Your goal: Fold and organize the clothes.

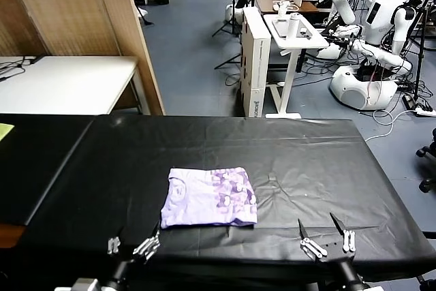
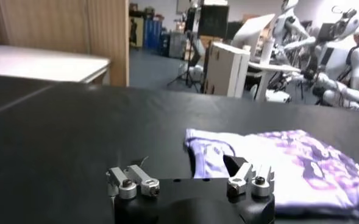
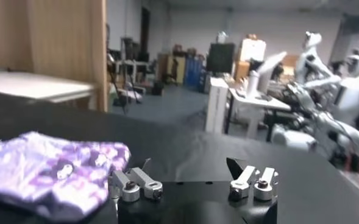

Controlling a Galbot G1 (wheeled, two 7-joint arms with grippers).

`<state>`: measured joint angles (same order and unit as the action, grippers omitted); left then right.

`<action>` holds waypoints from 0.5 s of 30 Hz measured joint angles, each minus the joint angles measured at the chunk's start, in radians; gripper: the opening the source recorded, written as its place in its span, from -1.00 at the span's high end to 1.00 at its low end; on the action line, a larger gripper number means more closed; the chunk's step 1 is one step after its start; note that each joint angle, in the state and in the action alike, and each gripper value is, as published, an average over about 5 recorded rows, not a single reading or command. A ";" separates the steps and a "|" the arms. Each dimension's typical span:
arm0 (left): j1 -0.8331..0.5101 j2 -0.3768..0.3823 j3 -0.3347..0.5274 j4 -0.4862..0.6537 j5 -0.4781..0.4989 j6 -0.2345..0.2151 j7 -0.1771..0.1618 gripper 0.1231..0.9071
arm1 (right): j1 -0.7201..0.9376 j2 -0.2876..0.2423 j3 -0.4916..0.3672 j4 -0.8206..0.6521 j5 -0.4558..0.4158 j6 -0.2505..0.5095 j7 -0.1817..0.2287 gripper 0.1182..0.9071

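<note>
The clothes are one lavender T-shirt, folded into a neat rectangle on the black table, with its purple mottled print on the right half. My left gripper hangs open at the table's front edge, just off the shirt's front left corner, with nothing between its fingers. My right gripper is open too, near the front edge and well to the right of the shirt. The left wrist view shows the shirt just beyond the left gripper. In the right wrist view the shirt lies off to one side of the right gripper.
A black cover spans the whole table. Behind it stand a white table and a wooden partition at back left, a white stand in the middle, and parked robots at back right.
</note>
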<state>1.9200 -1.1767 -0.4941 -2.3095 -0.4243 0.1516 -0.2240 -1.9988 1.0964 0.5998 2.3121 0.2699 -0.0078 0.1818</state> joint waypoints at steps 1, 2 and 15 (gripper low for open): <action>0.003 0.001 -0.001 -0.001 0.000 0.001 0.002 -1.00 | -0.007 0.003 0.001 0.003 0.000 0.000 0.002 -1.00; 0.005 0.002 -0.002 0.000 0.000 0.003 0.002 -1.00 | -0.013 0.006 0.002 0.006 0.000 -0.002 0.003 -1.00; 0.026 0.003 -0.013 0.003 0.001 0.019 0.023 -1.00 | -0.018 0.013 0.003 0.012 0.027 -0.031 0.004 -1.00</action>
<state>1.9459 -1.1734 -0.5071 -2.3068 -0.4229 0.1705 -0.2009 -2.0171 1.1096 0.6028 2.3238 0.2964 -0.0385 0.1854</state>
